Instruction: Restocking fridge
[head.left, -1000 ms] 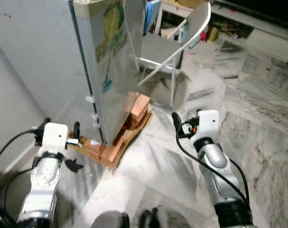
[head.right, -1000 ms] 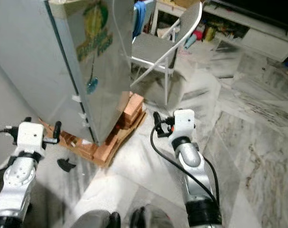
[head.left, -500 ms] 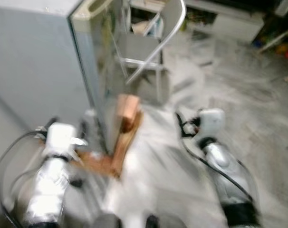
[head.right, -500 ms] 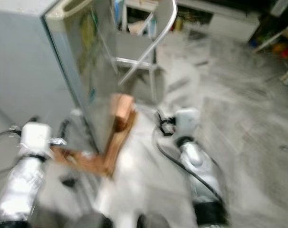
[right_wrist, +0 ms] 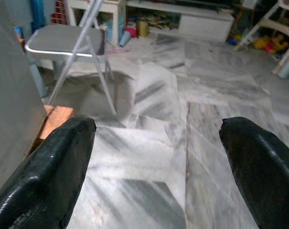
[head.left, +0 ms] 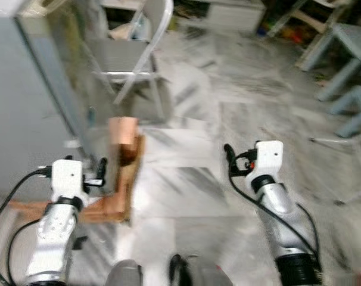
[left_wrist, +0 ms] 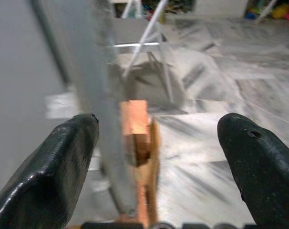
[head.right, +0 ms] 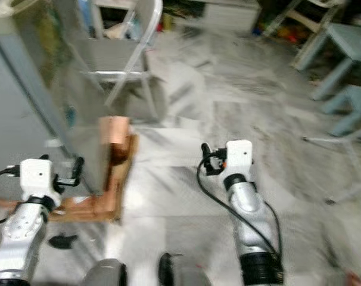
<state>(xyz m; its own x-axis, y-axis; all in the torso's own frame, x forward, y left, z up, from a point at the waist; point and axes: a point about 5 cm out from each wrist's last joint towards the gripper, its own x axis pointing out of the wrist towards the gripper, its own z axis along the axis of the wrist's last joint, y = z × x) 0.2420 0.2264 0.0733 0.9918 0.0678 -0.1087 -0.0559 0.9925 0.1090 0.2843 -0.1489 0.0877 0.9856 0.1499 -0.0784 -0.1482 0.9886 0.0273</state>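
Fridge at ten o'clock is raised on wooden blocks; left end effector and right end effector are carried spread and empty.

A home: marble floor, folding chair, fridge, toy-cluttered shelves.

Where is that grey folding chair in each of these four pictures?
Left eye view: folding chair upper left, beside the fridge.
Right eye view: upper left.
Left wrist view: blurred legs at top.
Right wrist view: upper left.
Shared landmark: the wooden blocks under the fridge.
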